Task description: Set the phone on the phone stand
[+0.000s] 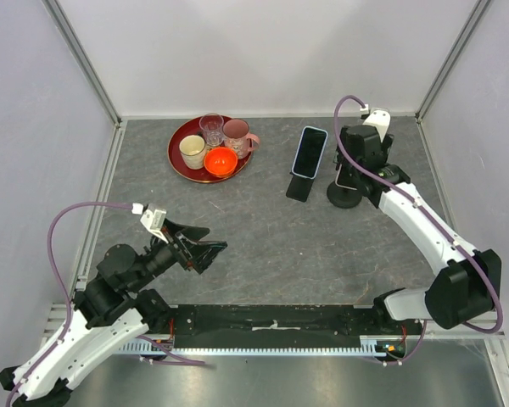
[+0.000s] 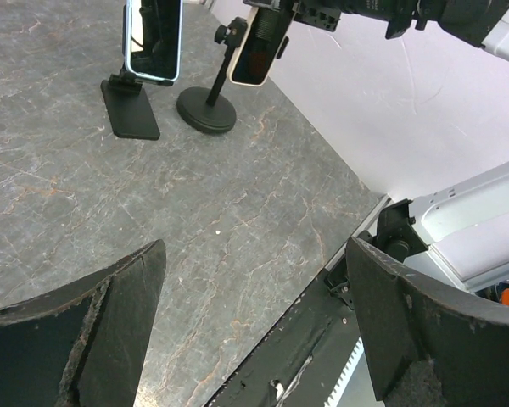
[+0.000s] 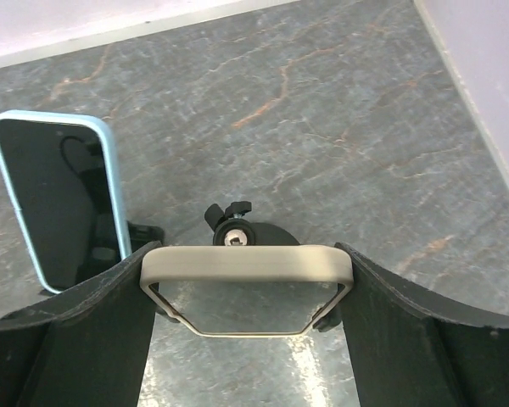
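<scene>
My right gripper (image 1: 351,170) is shut on a phone in a cream case (image 3: 246,263), one finger on each long edge, and holds it upright just above a black round-based phone stand (image 3: 237,231). The stand's clamp knob shows right behind the phone's top edge. In the left wrist view the cream phone (image 2: 259,51) sits at the top of the round stand (image 2: 206,110); I cannot tell whether it rests in the holder. My left gripper (image 1: 205,250) is open and empty, high over the table near its front left.
A second phone in a light blue case (image 1: 310,152) leans on a flat black stand (image 1: 301,188) just left of the round stand. A red tray (image 1: 180,161) with cups and an orange bowl stands at the back.
</scene>
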{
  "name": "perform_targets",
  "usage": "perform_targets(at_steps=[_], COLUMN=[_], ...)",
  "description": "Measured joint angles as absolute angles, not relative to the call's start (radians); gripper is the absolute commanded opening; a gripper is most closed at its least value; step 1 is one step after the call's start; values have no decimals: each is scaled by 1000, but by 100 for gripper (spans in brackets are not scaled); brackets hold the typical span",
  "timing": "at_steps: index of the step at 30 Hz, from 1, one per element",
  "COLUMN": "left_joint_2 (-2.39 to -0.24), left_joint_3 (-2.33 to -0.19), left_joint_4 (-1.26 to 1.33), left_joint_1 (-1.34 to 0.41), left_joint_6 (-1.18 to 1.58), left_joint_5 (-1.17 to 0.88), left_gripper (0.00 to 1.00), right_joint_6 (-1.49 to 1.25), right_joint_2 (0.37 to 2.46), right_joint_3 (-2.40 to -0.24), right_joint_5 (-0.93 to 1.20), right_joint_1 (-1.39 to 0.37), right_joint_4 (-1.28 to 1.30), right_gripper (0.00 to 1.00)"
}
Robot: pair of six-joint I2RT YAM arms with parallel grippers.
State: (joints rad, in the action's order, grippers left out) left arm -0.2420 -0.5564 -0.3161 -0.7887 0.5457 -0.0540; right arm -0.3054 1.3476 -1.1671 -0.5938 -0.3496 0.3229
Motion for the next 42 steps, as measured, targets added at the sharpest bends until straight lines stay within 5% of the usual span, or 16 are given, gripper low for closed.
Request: perform_targets(at_steps=[22, 42], left_joint_2=[-281, -322], left_joint_3=[-556, -556], left_joint_4=[-319, -313], left_joint_1=[-789, -789], left_joint_6=[557, 565], left_joint_5=[-57, -86], left_gripper=[91, 90], right_joint_6=[-356, -393], right_joint_2=[1327, 1505], right_joint_3=[-1008, -1324], right_joint_5=[-638, -487], right_joint_1=[-381, -315], right_joint_4=[57, 395], right_gripper=[0, 0])
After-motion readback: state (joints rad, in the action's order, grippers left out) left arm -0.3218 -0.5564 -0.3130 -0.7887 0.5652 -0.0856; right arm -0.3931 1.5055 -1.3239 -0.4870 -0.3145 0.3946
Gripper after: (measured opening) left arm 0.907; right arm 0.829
